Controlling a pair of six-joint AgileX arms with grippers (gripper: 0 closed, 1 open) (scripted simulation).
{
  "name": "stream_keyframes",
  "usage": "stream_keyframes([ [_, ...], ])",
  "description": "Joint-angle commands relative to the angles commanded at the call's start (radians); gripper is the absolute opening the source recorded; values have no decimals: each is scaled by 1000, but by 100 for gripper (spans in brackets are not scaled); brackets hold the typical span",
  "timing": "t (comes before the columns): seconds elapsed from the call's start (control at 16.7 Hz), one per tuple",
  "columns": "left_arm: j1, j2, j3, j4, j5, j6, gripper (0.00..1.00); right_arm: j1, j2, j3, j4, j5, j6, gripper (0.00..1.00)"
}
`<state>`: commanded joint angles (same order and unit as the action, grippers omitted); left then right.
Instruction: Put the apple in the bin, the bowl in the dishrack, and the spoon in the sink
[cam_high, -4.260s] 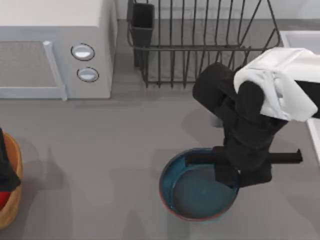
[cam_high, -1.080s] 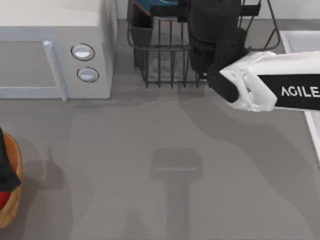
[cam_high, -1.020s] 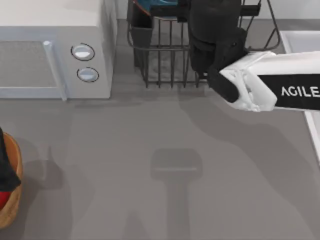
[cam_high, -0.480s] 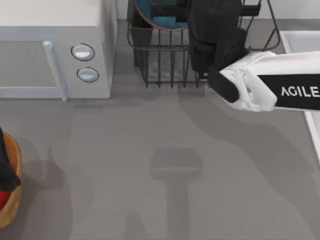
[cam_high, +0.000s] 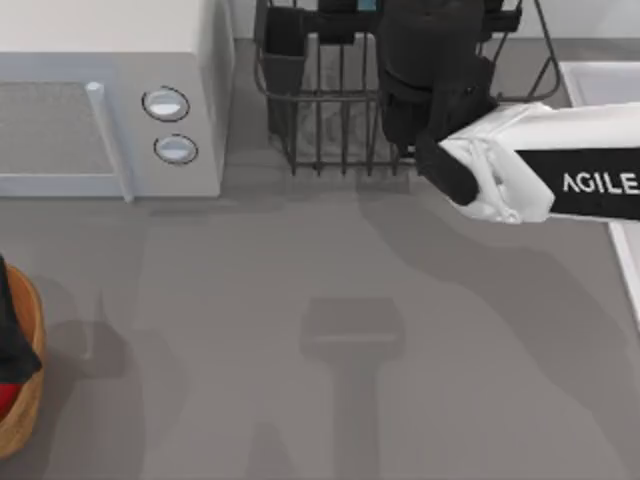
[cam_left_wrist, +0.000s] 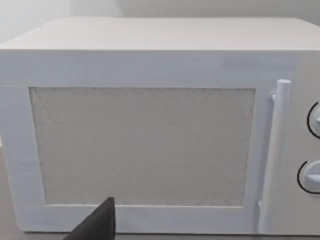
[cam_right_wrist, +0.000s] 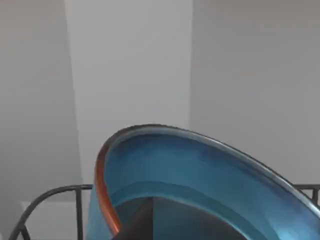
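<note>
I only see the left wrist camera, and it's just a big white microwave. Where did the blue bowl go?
Observer: The bowl is at the right gripper, above the dishrack at the table's far edge.
Operator: Is it lying flat?
Observer: No. The right wrist view shows it tilted, with its hollow facing the camera.
Operator: And the apple?
Observer: A sliver of red apple shows inside the bin at the table's left edge, beneath the left gripper.
</note>
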<state>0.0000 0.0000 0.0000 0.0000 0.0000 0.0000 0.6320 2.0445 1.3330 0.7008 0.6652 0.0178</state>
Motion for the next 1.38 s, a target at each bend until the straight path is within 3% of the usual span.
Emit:
stream_keyframes([
  [0.66,0,0,0,0,0,0,100,-16,-28,-28,-13,-28,3,100],
  [1.02,0,0,0,0,0,0,100,-162,-343,-337,-107,-266,16,100],
  [1.38,0,0,0,0,0,0,100,-331,-1005,-819,-293,-509,3,100],
])
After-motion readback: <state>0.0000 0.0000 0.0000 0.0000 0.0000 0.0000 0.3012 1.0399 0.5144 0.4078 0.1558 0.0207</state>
